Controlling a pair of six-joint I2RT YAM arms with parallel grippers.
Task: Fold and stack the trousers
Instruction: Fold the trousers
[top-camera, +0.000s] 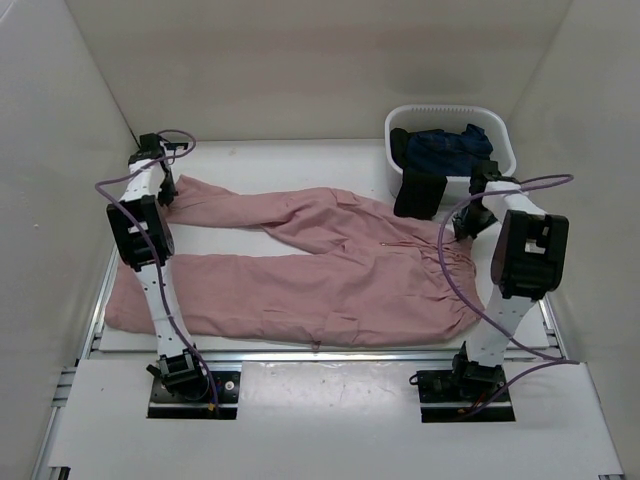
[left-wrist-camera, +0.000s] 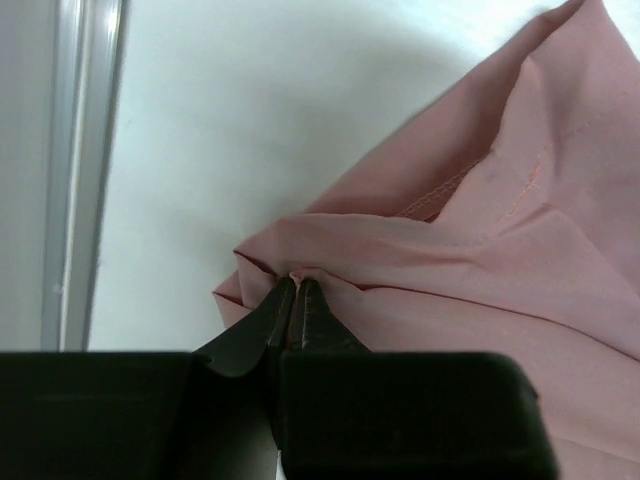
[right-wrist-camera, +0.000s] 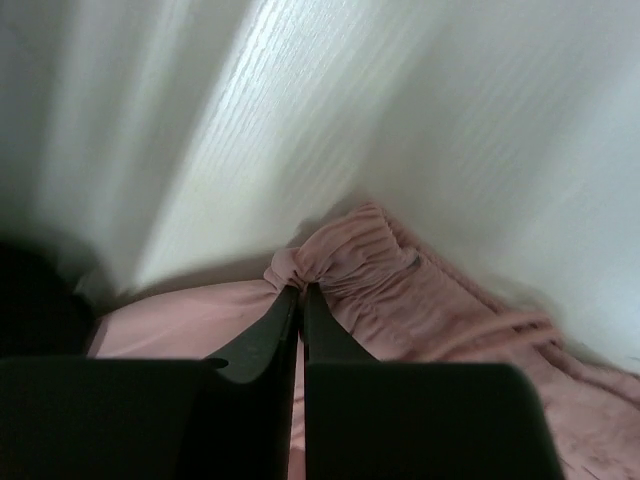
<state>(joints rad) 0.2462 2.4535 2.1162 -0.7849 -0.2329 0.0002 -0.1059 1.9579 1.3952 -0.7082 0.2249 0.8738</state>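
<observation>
The pink trousers (top-camera: 330, 275) lie flat on the table (top-camera: 300, 160), soft and wrinkly, with long legs toward 9 o'clock. The left gripper (left-wrist-camera: 296, 284) pinches a leg hem at 10 o'clock. The right gripper (right-wrist-camera: 301, 290) pinches the waistband at 3 o'clock. White table shows toward 12 o'clock.

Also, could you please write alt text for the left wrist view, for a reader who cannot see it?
The left gripper, jaws shut, pinches a bunched corner of the pink trousers on a white table. The fabric spreads to the right; a metal rail runs down the left edge.
</observation>
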